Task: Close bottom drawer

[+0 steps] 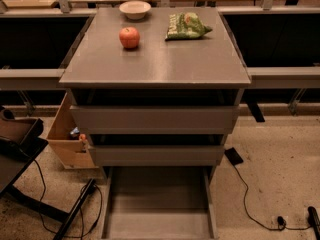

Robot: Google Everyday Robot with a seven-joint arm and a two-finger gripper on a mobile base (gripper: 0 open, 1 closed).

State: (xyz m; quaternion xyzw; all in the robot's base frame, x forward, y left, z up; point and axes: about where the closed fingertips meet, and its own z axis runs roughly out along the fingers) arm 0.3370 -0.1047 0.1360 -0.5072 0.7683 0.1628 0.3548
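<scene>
Speckled floor (280, 159) surrounds the shallow rectangular grey bottom drawer (159, 206), standing open; tool out of view.

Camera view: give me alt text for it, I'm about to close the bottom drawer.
The grey bottom drawer of a three-drawer grey cabinet stands pulled far out toward the camera, its shallow tray bare. On the cabinet top sit a red apple, a white bowl and a green snack bag; the robot's hand is not in view.
</scene>
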